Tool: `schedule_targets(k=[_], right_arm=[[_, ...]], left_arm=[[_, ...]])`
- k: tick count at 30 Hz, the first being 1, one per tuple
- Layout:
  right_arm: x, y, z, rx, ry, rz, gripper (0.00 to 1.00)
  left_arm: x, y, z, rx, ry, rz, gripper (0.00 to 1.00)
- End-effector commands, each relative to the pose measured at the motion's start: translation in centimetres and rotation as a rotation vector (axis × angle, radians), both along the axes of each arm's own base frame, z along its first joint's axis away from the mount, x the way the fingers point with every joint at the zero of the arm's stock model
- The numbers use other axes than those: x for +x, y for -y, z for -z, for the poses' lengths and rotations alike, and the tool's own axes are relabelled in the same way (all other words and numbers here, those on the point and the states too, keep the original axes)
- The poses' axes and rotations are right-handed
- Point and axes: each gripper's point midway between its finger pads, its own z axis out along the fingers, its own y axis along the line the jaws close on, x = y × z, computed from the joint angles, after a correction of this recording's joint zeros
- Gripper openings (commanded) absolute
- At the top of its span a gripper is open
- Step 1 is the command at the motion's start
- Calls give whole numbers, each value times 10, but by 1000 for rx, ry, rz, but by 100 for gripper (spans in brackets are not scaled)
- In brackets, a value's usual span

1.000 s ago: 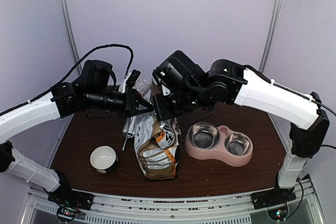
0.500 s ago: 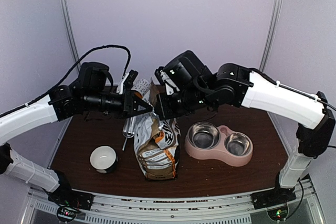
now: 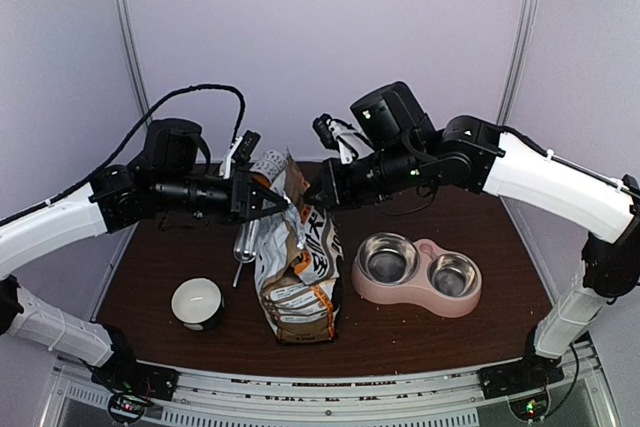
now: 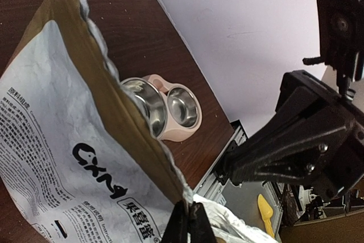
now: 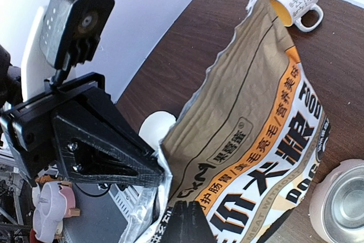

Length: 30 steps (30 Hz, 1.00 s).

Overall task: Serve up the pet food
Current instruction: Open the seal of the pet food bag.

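Left wrist view: the left jaws are pinched shut on the torn top edge of the bag [image 4: 68, 140], and the right jaws are shut but empty, clear of its opposite lip. The bag stands on the tabletop [image 3: 450, 337] between a white bowl [image 3: 197, 302] and a pink double bowl [image 3: 400, 299]. No view shows the pet food; it is hidden.

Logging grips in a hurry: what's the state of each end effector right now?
Left end effector: closed, pinching the top edge of the bag.
Right end effector: closed, holding nothing.
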Motion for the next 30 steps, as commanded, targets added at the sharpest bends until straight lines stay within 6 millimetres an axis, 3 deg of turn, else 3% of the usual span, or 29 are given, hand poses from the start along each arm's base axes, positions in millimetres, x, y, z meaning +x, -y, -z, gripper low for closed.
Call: schedule_targets(k=[1, 19, 30], right_arm=[[4, 7, -16, 27, 31, 9, 0], [-8, -25, 0, 48, -42, -83, 10], [0, -14, -8, 35, -13, -22, 5]], left_arm=[[-24, 0, -65, -171, 155, 109, 0], [-23, 1, -66, -174, 166, 112, 0], [-23, 1, -64, -172, 167, 112, 0]])
